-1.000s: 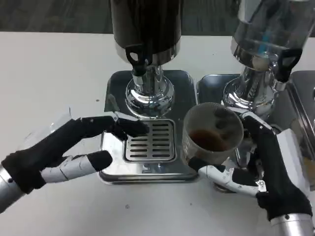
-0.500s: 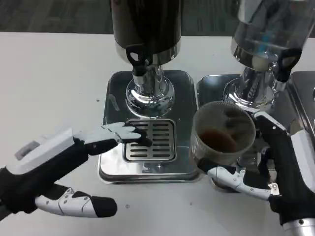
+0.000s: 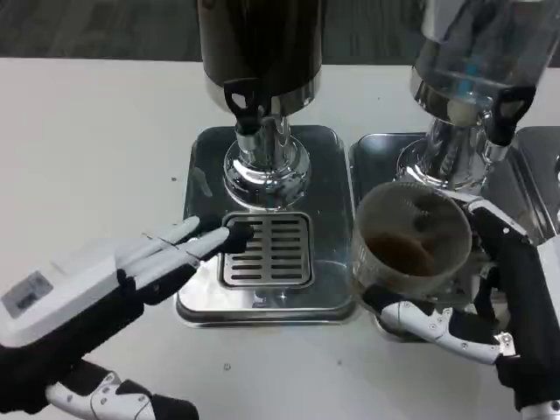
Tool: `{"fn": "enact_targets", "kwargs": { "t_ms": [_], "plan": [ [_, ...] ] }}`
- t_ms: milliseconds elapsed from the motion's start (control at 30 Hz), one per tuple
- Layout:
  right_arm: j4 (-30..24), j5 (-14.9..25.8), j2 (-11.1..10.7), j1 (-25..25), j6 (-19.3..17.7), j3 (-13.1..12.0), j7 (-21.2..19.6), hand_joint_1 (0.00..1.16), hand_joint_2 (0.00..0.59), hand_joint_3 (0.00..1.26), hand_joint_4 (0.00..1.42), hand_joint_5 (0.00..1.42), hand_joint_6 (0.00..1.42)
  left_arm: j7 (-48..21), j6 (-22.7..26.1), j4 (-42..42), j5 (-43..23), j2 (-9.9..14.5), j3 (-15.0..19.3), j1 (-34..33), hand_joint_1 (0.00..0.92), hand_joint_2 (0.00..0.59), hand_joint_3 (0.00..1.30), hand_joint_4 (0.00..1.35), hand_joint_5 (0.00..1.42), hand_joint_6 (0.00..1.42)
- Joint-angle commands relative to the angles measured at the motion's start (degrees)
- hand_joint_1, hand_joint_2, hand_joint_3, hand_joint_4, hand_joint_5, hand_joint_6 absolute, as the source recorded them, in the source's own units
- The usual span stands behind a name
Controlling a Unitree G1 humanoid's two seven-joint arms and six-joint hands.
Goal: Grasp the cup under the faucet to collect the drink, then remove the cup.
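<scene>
Already your right hand [image 3: 490,306] has carried the cup [image 3: 413,241] rightward and a little nearer over the last second: it has gone from beside the grate [image 3: 268,249] to a spot in front of the clear dispenser [image 3: 477,79], above the right tray [image 3: 376,166]. It is well clear of the dark dispenser's faucet [image 3: 243,98] now, with brown drink showing in its bottom. I'd judge the collecting done and the removal under way; what remains is to bring the cup out over open desk [image 3: 87,131] and set it down.

Your right hand is clasped around the cup, fingers curled under its near side and the black palm against its right wall. Keep it level, since the cup stands close to the clear dispenser's chrome base.

Your left hand [image 3: 114,289] has drawn back toward you and rolled its white back upward. It holds nothing, fingers stretched out straight and close together, their tips lying over the left edge of the grate. Whether they touch it, you can't tell from here.
</scene>
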Motion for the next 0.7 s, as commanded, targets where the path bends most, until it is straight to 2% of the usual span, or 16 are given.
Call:
{"fn": "enact_targets", "kwargs": {
  "t_ms": [33,700],
  "plan": [
    [-2.49,1.18,-0.01,0.43,-1.64,-0.63,0.21,0.86,0.161,0.89,0.99,1.13,1.42,1.56,-0.08,-1.6,0.1,1.26,0.38,2.26,0.0,0.033,0.03,0.0,0.0,0.05],
    [-4.38,2.64,-0.39,2.57,-2.02,-1.32,1.87,0.85,0.162,0.9,0.99,1.14,1.42,3.55,1.56,-3.68,-0.5,1.56,0.87,6.59,0.0,0.041,0.02,0.0,0.0,0.04]
  ]
}}
